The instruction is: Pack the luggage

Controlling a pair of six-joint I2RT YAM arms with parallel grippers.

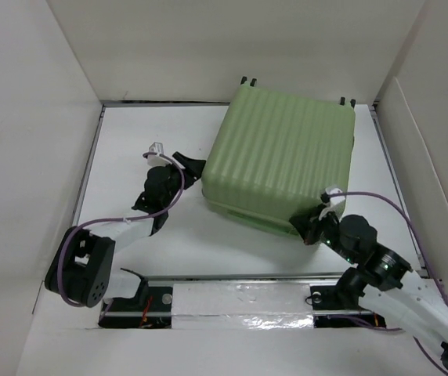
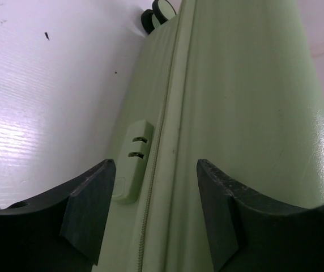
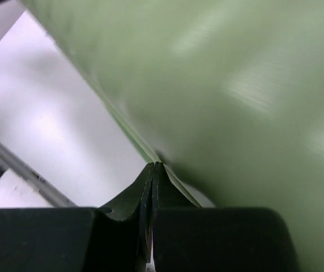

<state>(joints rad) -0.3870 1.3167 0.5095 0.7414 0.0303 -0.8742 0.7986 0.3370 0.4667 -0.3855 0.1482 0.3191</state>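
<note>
The luggage [image 1: 283,160] is a light green ribbed suitcase lying closed on the white table, its small black wheels [image 1: 247,81] at the far edge. My left gripper [image 1: 196,169] is open at its left side. In the left wrist view the open gripper [image 2: 155,165] faces the luggage's side [image 2: 235,102], with its zipper seam and green lock block [image 2: 135,161] between the jaws. My right gripper [image 1: 307,227] is at the near right corner. In the right wrist view it [image 3: 155,165] is shut, tips against the shell's [image 3: 235,85] lower edge seam, with nothing visible between them.
White walls enclose the table [image 1: 146,141] on the left, back and right. A taped silver rail [image 1: 240,294] runs along the near edge between the arm bases. The luggage's far wheels stand close to the back wall.
</note>
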